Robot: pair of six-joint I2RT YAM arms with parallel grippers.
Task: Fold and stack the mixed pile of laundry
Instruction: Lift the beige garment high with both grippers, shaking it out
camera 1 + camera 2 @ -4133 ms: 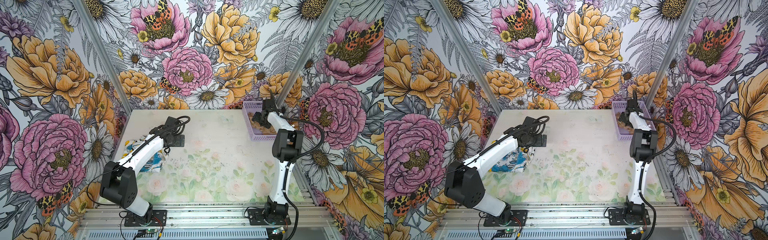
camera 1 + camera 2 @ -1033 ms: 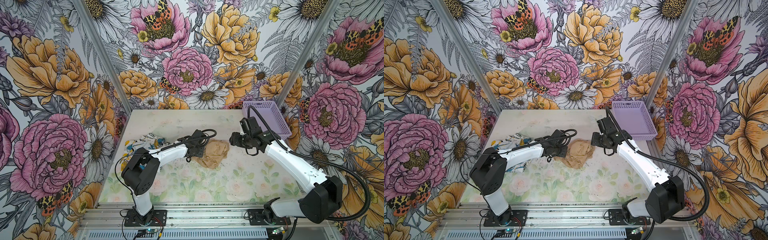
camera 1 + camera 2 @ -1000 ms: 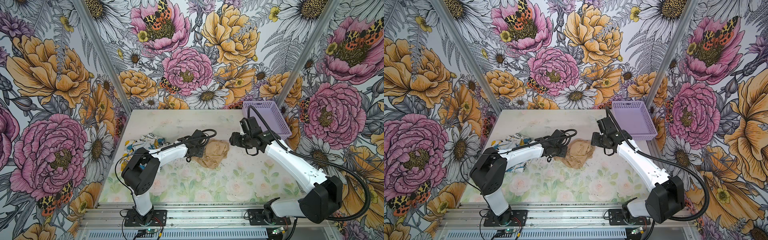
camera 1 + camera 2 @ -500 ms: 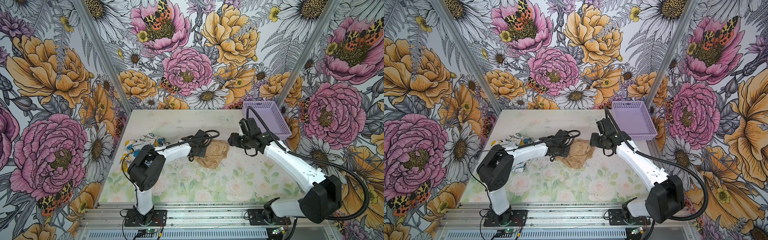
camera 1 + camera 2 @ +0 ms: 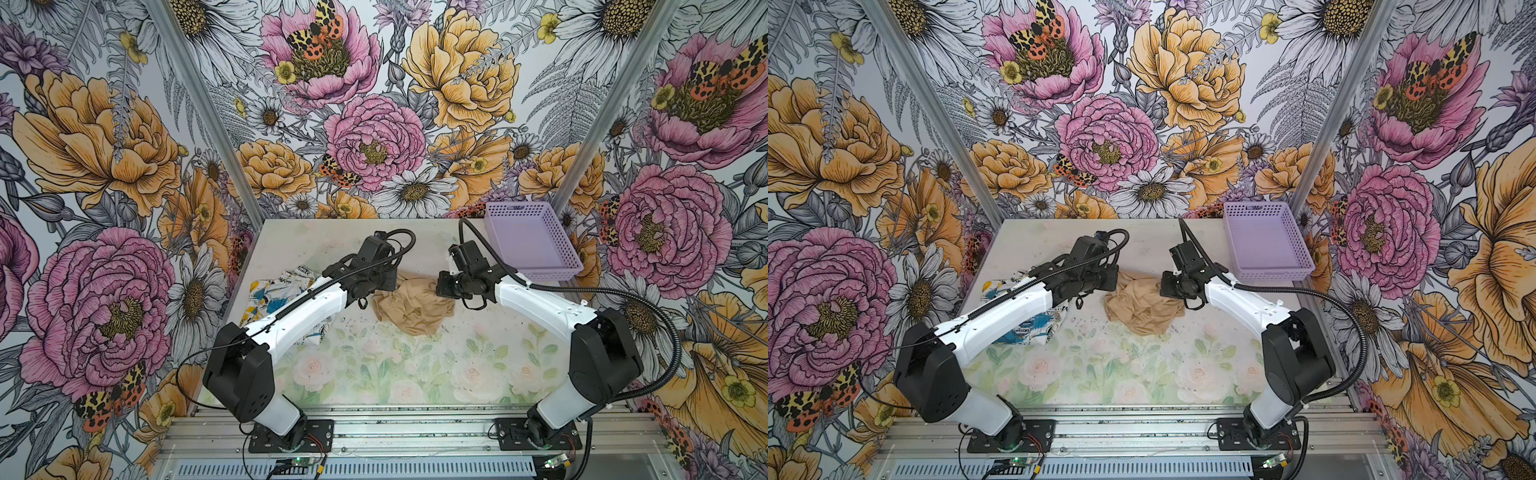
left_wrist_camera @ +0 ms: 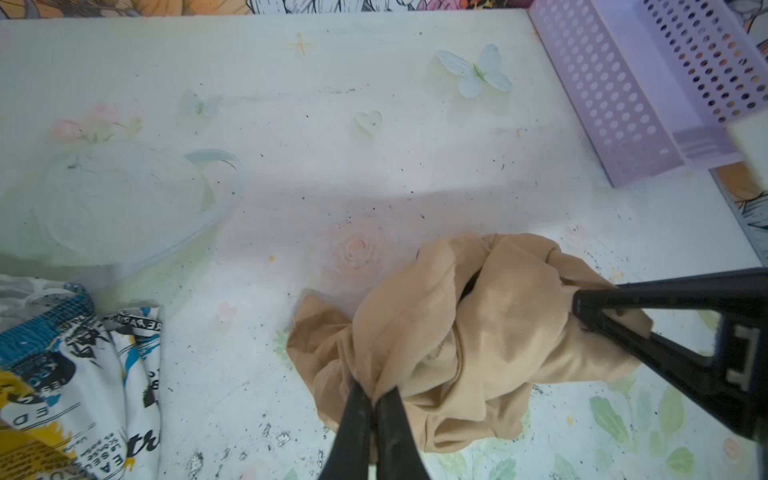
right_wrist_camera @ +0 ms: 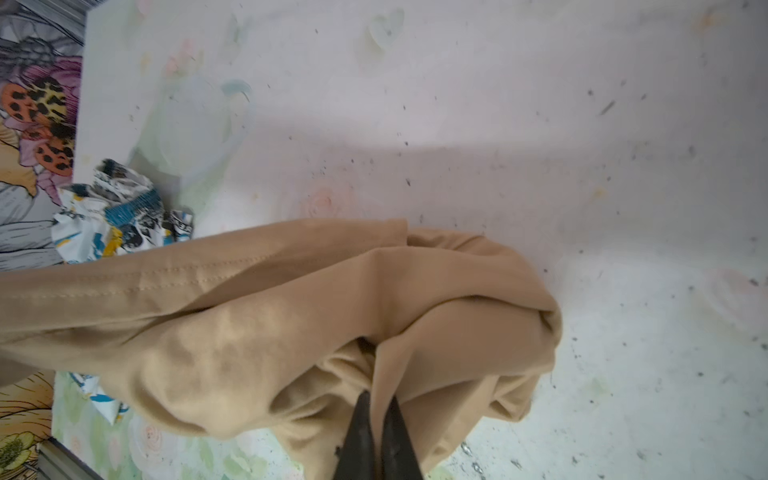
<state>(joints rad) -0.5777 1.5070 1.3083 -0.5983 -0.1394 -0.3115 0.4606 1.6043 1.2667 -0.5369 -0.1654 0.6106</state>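
The tan-beige garment (image 5: 411, 309) (image 5: 1144, 309) lies crumpled mid-table, between the two arms. My left gripper (image 5: 383, 292) (image 6: 376, 394) is shut on a fold at its left edge. My right gripper (image 5: 441, 291) (image 7: 378, 400) is shut on a fold at its right edge, and its black fingers (image 6: 590, 309) also show in the left wrist view. The white garment with blue and yellow patches and black lettering (image 5: 286, 286) (image 5: 1034, 326) (image 6: 62, 374) (image 7: 120, 220) lies at the table's left edge, partly hidden under the left arm.
A lavender perforated basket (image 5: 540, 274) (image 5: 1273, 272) (image 6: 602, 104) stands at the back right corner with nothing in it. The floral table top (image 5: 374, 365) has bare room in front of the garments. Patterned walls close in on three sides.
Both grippers stood open beside the tan garment a second ago; the left one shut first, then the right. Each now pinches a fold. The garment has barely moved.
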